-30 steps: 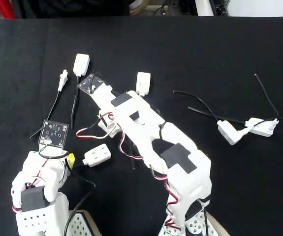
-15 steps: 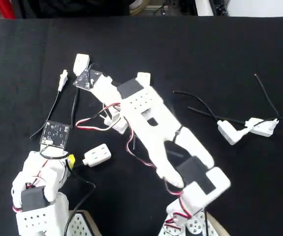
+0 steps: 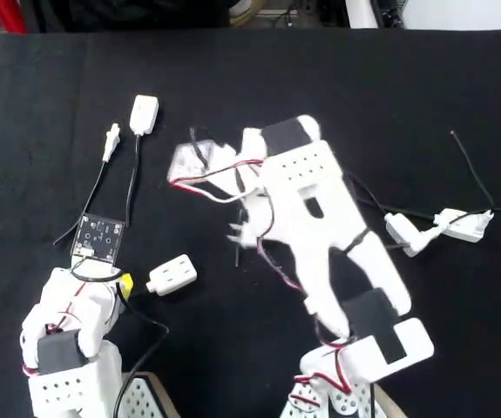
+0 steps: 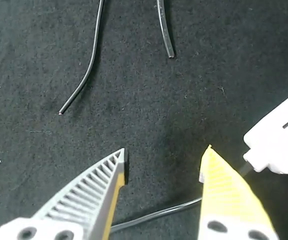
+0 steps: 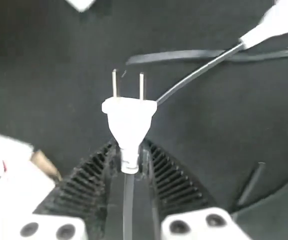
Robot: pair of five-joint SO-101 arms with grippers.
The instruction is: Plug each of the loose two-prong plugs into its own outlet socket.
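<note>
My right gripper (image 5: 130, 150) is shut on a white two-prong plug (image 5: 128, 115), whose prongs point away from the fingers and whose black cord runs back between them. In the high view this gripper (image 3: 189, 159) hovers near the centre, beside a white outlet socket (image 3: 252, 139). Another loose plug (image 3: 111, 142) and a corded socket (image 3: 144, 113) lie at the far left. My left gripper (image 4: 164, 162) is open just above the cloth, with a white socket (image 4: 279, 140) beside its yellow finger. That same socket (image 3: 172, 274) lies right of the left arm (image 3: 76, 305).
A black cloth (image 3: 389, 96) covers the table. At the right lie a white socket (image 3: 404, 233) and a plug (image 3: 463, 225) with thin black cords. Two loose cord ends (image 4: 78, 90) lie ahead of the left gripper.
The right arm has swung to the right, and its gripper has moved away from the far-left corded socket toward the middle. The left arm has kept still.
</note>
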